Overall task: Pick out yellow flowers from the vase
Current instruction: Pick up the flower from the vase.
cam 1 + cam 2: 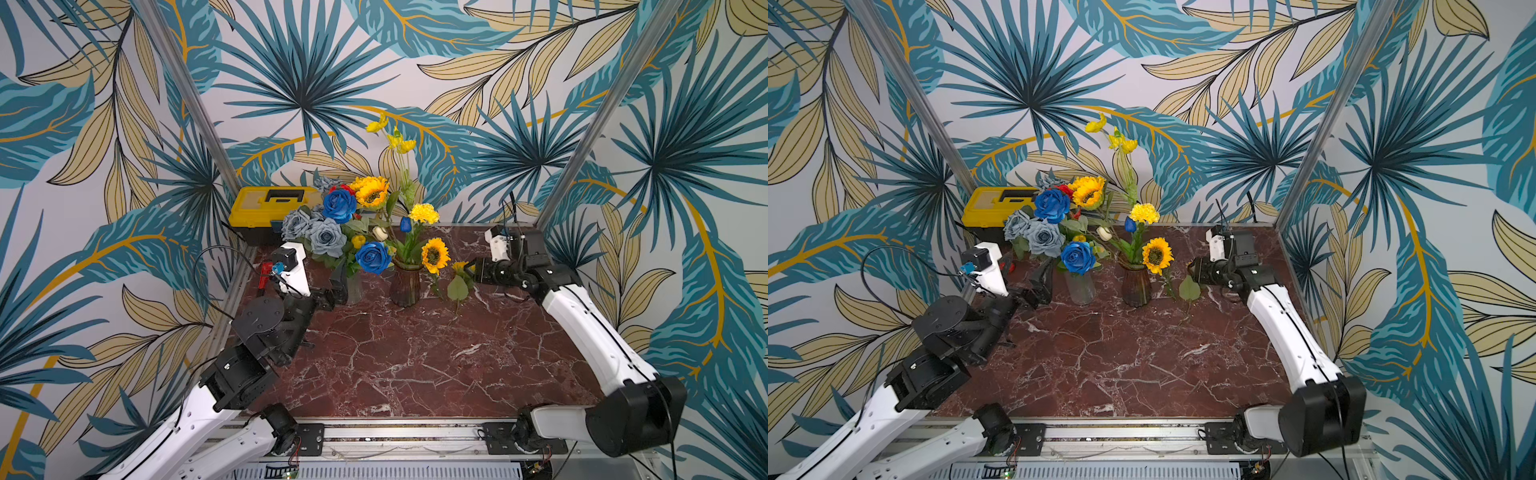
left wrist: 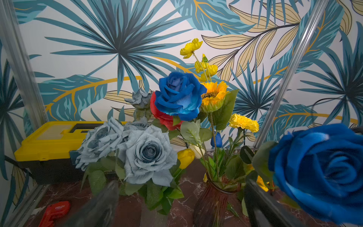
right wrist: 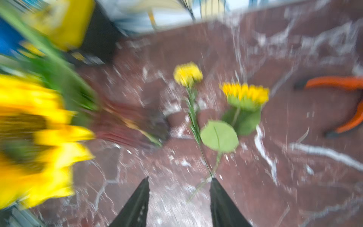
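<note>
My right arm [image 1: 582, 320] stretches well above marble table [image 1: 415, 361]; right gripper [image 3: 179, 177] jaws parted, empty. Left gripper [image 2: 181, 184] gapes beside clear vase [image 1: 1079, 286]. Yellow flowers [image 1: 424, 213]: sunflower [image 3: 245, 94], pompom [image 3: 187, 74] lie flat beside brown vase [image 1: 405, 286]; others stand inside, bright, leafy.

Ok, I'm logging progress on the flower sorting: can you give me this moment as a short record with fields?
Surface: red marble table
Vases: clear vase with roses, brown vase beside it
Yellow lying on table: laid sunflower and laid pompom, on the right arm's side of the brown vase
Yellow in vases: upper sunflower, lower sunflower, standing pompom, poppy-like stems, yellow tulip
Left gripper: open, near the clear vase
Right gripper: open, empty, well above the laid flowers
</note>
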Robot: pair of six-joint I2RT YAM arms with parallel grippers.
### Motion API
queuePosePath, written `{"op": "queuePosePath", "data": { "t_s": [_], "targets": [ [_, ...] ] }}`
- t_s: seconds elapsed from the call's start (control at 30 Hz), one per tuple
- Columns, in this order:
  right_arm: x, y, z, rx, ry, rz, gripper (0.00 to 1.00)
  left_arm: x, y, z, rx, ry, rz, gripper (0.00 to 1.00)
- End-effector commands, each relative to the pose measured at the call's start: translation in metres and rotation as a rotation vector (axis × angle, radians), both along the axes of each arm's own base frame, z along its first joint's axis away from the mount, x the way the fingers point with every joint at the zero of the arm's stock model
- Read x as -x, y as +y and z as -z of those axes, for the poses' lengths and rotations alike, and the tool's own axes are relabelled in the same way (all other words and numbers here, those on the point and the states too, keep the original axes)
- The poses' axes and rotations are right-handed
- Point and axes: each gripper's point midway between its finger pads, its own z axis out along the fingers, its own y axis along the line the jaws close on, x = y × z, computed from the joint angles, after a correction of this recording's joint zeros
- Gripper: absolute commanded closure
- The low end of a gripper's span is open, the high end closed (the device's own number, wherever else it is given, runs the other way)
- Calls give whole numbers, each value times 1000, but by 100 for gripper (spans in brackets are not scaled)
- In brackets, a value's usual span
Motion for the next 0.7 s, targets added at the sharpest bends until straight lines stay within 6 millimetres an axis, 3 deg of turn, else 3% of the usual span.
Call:
{"op": "queuePosePath", "data": {
  "t_s": [0.0,0.07,0.17,0.47,0.67],
  "targets": [
    [2,15,-50,-108,-243,-67,47,-3,10,4,26,5,-51,1],
    [9,28,-82,-180,-387,-146,44,-4,13,8,30,12,-62,1],
    [13,46,-103,-239,-482,-241,41,-4,18,13,45,19,-75,1],
    [-5,92,-106,-222,-506,-385,40,-4,20,21,56,30,-69,1],
    [-20,111,-100,-189,-496,-419,39,-6,19,24,49,37,-67,1]
  ]
}}
